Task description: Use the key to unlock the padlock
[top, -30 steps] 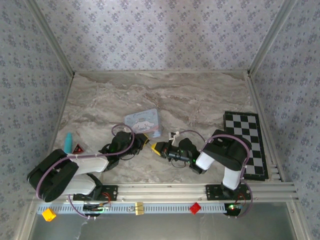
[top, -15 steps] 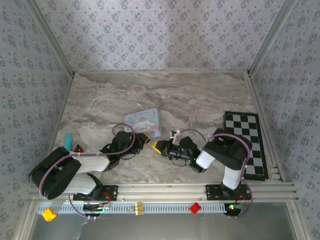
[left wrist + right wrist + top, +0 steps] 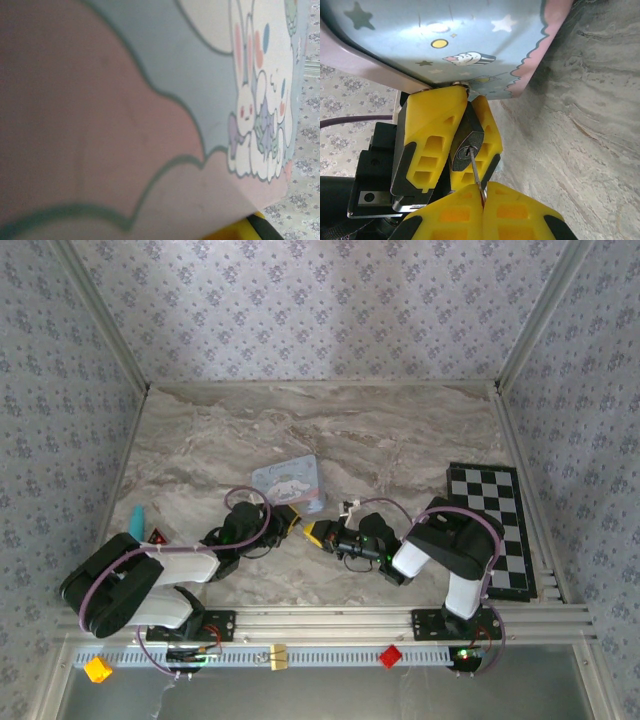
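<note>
Padlock (image 3: 465, 146) gripped in left hand (image 3: 468, 106), key (image 3: 476, 175) pinched in right hand (image 3: 482, 196) at its keyhole, both too small overhead

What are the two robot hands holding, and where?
Left gripper clamps the padlock by the sides of its body. Right gripper pinches the key by its back end, the thin blade sticking out.
</note>
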Robot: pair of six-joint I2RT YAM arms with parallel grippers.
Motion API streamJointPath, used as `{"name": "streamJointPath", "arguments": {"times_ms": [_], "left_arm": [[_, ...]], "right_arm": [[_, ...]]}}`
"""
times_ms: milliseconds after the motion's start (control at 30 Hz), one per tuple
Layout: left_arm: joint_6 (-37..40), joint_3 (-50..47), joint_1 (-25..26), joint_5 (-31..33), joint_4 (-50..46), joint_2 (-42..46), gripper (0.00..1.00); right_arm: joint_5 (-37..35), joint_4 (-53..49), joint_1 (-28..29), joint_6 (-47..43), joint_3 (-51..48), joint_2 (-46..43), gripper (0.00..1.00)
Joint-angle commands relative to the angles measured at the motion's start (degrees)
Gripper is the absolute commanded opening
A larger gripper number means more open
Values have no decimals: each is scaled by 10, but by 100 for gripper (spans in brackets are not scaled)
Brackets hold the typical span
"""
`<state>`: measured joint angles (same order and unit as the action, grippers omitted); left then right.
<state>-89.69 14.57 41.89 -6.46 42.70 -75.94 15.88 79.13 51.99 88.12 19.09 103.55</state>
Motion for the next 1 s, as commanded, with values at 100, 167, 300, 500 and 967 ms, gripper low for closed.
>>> {"name": "streamJointPath", "arguments": {"times_ms": [100,167,300,500,967], "left_arm": [[-7,8,0,-18,60,2,0],[-7,7,1,-18,65,2,0],[-6,4,2,-18,81,2,0],[-3,5,4,-20,102,3,0],[6,24,14,-37,148,-23,0]], "right_arm": [[-9,8,-5,0,-3,-11,0],[-11,8,-8,0,-5,-15,0],[-1,8,-19,3,-4,-18,0],[11,8,-36,7,1,-25,0],[27,8,-46,13,17,-20,0]]}}
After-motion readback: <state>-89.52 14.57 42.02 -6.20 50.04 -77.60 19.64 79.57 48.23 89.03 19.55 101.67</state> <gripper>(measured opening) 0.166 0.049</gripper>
